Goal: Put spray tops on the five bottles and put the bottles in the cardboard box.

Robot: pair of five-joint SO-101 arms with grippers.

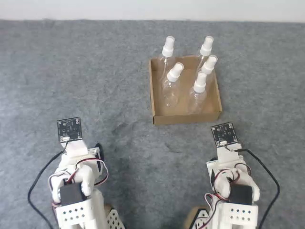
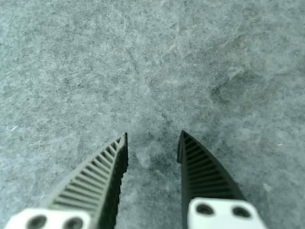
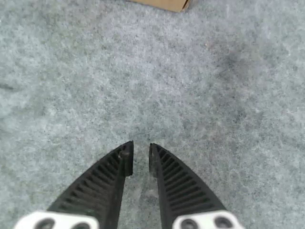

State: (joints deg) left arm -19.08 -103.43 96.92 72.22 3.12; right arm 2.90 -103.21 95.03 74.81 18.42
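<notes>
Nearest the edge of the grey felt-covered table [image 1: 95,71], the two white arms sit folded back side by side, the left arm [image 1: 76,191] and the right arm [image 1: 233,191] both pointing towards the far end. Looking down past the left gripper [image 2: 153,136], I see its ribbed black fingers [image 2: 102,176] spread apart over bare felt, holding nothing. The right gripper [image 3: 141,144] hangs over the felt too, with only a narrow slit between its fingertips [image 3: 164,176] and nothing in it; a corner of the cardboard box [image 3: 162,4] lies just beyond it. Farther out, ahead of the right arm, the shallow box has five clear bottles [image 1: 170,93] standing upright inside it. Each bottle has a white spray top [image 1: 175,71] on, two in front and three behind.
</notes>
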